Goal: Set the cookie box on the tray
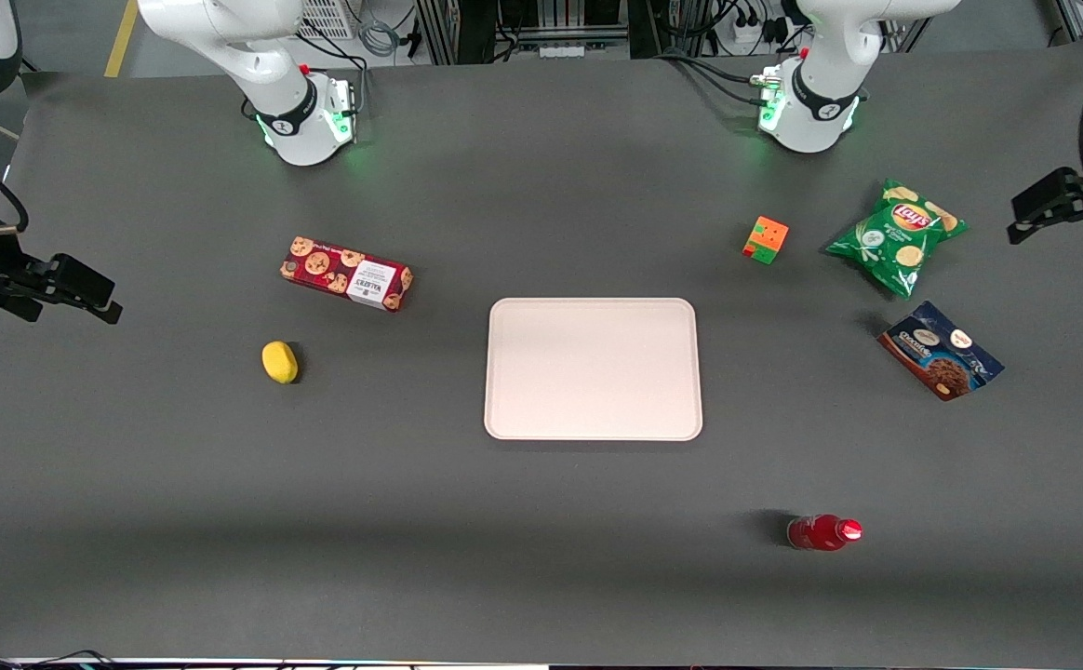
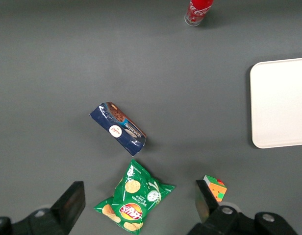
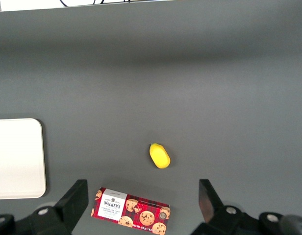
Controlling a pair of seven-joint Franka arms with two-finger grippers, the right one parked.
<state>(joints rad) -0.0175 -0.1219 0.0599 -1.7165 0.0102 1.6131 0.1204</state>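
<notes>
- Dark grey matting (image 1: 541,558) is covering the whole table you are working over, flat and even, with lab racks and cables running along the edge where the arm bases are standing.
- Nearest the front camera, a red drink bottle (image 1: 823,532) is standing upright, well apart from everything else.
- Your gripper (image 2: 141,205) is hanging high over the working arm's end of the table, fingers spread wide and gripping nothing; in the front view only its dark body (image 1: 1072,200) is showing at the frame edge.
- From the wrist camera you are looking straight down on the cookie box (image 2: 117,128), so it is lying below the gripper and a little ahead of it, toward the bottle.
- Its long axis is running diagonally to the line between your fingers, so I judge you will be needing a wrist turn before closing across the narrow blue sides.
- On the table, the cookie box (image 1: 940,351) is sitting flat near the working arm's end, well apart from the tray (image 1: 593,368).
- That pale tray is lying bare at the table's middle, giving you plenty of room for the drop.
- A green Lay's chip bag (image 1: 897,236) is lying just beside the box, farther from the camera; watch it on the descent.
- A small colour cube (image 1: 766,239) is sitting between the bag and the tray's corner.
- Toward the parked arm's end, a lemon (image 1: 279,361) and a red Walkers cookie box (image 1: 346,273) are resting well clear of your path.
</notes>
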